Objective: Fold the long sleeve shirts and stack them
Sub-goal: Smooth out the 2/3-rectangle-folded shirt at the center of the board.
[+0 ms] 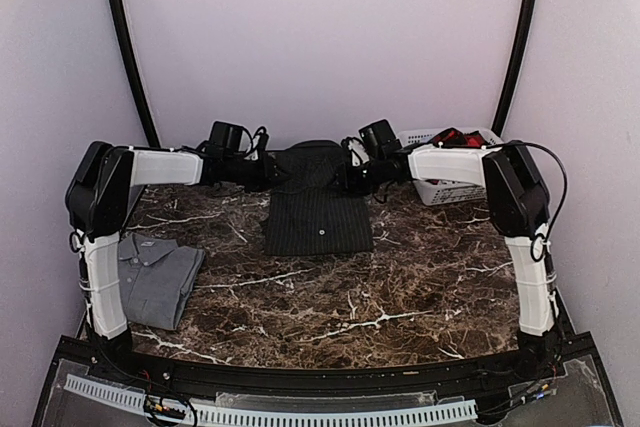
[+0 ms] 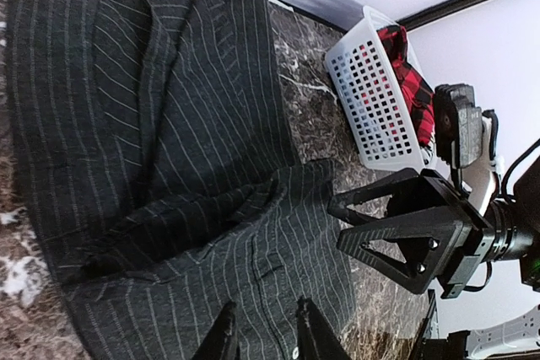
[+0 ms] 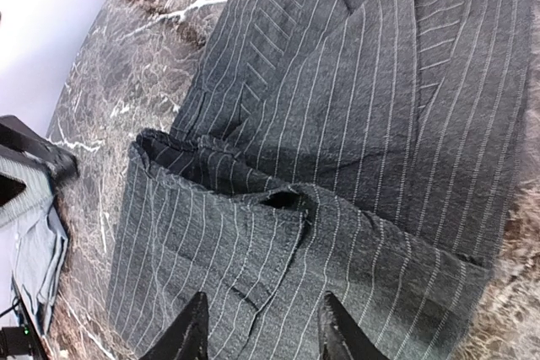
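Near-left on the table [image 1: 400, 287], 1 grey shirt [image 1: 160, 277] sits folded; pinstripe shirt [image 1: 318, 212] half-done, plaid shirt [image 1: 455, 137] waiting in the basket [image 1: 447, 190]. left gripper [image 2: 263, 335] and right gripper [image 3: 261, 326] both released.

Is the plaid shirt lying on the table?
No, the plaid shirt sits inside the white basket at the far right.
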Motion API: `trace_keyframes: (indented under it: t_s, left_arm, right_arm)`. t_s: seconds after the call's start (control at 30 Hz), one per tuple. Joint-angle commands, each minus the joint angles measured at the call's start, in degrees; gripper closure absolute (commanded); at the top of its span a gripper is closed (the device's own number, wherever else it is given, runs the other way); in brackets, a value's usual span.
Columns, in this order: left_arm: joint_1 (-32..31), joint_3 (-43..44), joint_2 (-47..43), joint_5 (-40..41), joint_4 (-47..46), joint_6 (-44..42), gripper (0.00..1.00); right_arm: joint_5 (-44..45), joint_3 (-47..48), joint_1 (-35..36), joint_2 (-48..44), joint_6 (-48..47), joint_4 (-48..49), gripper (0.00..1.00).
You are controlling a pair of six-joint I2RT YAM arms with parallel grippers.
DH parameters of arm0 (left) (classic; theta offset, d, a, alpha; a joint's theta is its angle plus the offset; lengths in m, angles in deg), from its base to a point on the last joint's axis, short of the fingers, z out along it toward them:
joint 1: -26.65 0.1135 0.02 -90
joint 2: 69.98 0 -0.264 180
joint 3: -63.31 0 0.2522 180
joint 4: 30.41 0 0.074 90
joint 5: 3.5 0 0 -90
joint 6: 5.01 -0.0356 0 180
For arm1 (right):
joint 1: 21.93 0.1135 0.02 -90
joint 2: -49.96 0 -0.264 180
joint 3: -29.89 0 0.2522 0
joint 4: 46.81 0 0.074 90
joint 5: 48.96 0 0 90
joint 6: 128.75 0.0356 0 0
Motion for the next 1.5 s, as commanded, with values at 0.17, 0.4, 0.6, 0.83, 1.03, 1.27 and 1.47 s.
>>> trace_keyframes:
  t_s: [0.17, 0.4, 0.6, 0.83, 1.03, 1.27, 1.47]
  left_arm:
    - [-0.7, 10.4, 11.6, -1.3, 1.6, -0.9, 0.79]
    - [1.1, 19.4, 19.6, 3.2, 8.4, -2.0, 0.81]
    - [2.0, 21.4, 21.5, 4.9, 11.6, -3.2, 0.81]
    - [2.3, 27.5, 20.6, 5.5, 16.5, -5.9, 0.76]
    - [2.3, 27.0, 13.8, 8.8, 17.8, -6.7, 0.65]
    - [-0.1, 17.3, 6.8, 7.1, 16.7, -4.7, 0.64]
    - [-0.6, -0.5, -3.6, 5.2, 10.9, -1.2, 0.65]
  right_arm:
    - [-5.0, 8.0, -4.2, 9.0, -0.6, -0.7, 0.6]
    - [-9.5, 14.3, -7.5, 15.1, 0.2, -2.3, 0.59]
    - [-12.9, 14.9, -8.3, 16.7, 1.0, -2.6, 0.57]
    - [-10.0, 15.1, -8.3, 12.9, -0.1, -3.8, 0.56]
    - [-3.3, 13.4, -8.2, 5.8, -2.5, -5.3, 0.53]
    - [-2.1, 7.1, -5.5, 0.0, -3.2, -4.3, 0.53]
    - [-4.6, -9.9, -3.1, -8.3, -0.1, 2.3, 0.54]
